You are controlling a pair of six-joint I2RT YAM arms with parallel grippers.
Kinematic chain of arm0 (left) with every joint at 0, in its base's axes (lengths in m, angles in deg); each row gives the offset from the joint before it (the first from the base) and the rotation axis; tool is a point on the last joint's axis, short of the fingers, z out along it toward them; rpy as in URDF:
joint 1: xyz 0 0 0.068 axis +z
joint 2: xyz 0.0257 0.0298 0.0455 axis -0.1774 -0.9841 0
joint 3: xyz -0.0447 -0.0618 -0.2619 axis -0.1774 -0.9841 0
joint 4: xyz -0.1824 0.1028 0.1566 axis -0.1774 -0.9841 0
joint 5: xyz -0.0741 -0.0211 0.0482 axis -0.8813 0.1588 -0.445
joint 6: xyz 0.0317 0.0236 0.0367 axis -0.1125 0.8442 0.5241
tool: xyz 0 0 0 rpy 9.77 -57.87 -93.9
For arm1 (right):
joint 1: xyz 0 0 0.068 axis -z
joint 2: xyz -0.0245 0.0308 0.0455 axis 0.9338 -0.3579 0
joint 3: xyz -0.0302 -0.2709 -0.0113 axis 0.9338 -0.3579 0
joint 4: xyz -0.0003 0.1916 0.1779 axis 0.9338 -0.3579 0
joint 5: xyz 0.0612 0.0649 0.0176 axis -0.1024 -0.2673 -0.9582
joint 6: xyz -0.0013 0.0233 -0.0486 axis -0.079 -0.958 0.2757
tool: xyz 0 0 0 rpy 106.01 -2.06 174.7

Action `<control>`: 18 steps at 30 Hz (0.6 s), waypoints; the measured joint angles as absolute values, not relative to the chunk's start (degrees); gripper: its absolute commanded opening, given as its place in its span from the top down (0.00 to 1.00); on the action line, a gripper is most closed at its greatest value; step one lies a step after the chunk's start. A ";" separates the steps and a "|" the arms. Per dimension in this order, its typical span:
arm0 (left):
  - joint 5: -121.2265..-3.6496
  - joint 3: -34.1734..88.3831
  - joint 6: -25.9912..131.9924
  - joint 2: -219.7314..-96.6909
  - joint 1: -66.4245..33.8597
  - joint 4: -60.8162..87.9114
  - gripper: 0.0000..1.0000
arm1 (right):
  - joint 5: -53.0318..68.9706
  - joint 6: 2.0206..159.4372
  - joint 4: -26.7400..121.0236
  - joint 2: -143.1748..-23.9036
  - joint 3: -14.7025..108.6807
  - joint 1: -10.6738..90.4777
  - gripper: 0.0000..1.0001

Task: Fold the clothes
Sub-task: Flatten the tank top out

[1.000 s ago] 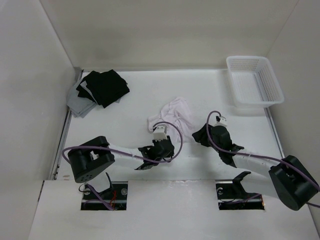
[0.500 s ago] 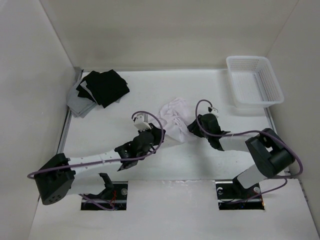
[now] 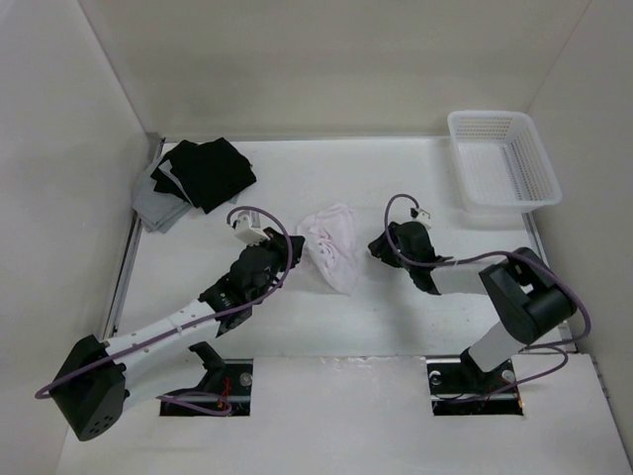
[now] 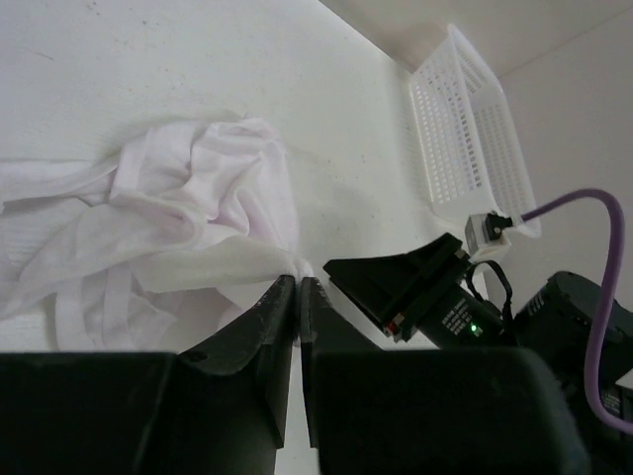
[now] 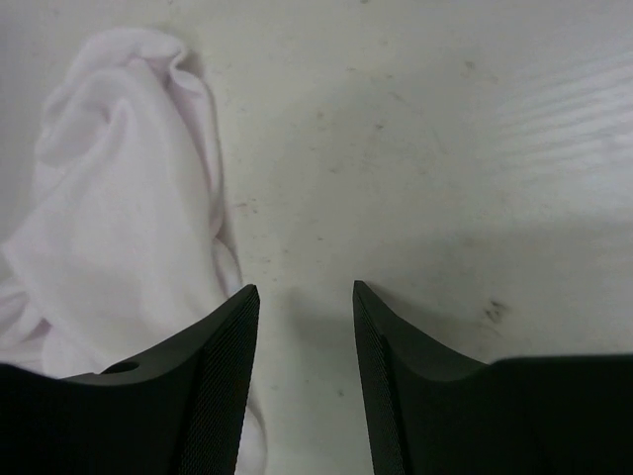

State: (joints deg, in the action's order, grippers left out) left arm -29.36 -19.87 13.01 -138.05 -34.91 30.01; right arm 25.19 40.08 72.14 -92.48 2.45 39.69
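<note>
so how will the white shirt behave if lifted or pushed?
Likely floppy: the shirt lies crumpled in soft folds, so it should sag from one pinch. Probably light: the fabric looks thin. A push would likely bunch it, not slide it whole.

White clothes; black fingers; white basket

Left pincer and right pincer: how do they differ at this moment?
The left pincer is shut, pinching an edge of the white garment; the right pincer stands open and holds nothing. The left touches cloth; the right has only table between its jaws. Both are close to the garment.
</note>
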 measured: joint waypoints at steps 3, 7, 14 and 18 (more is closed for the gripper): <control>-30.19 -19.87 13.16 -138.11 -34.80 30.01 0.96 | 19.40 38.18 76.27 -96.54 4.61 39.71 0.51; -31.13 -21.10 13.38 -136.43 -34.32 29.77 0.96 | 13.63 36.82 78.52 -98.36 5.51 39.21 0.46; -31.50 -25.78 13.14 -132.23 -30.69 27.04 0.96 | 7.97 35.71 79.81 -105.04 11.23 37.83 0.90; -31.98 -26.06 13.29 -131.86 -28.72 26.12 0.97 | 6.59 33.74 79.97 -106.99 13.92 37.81 0.99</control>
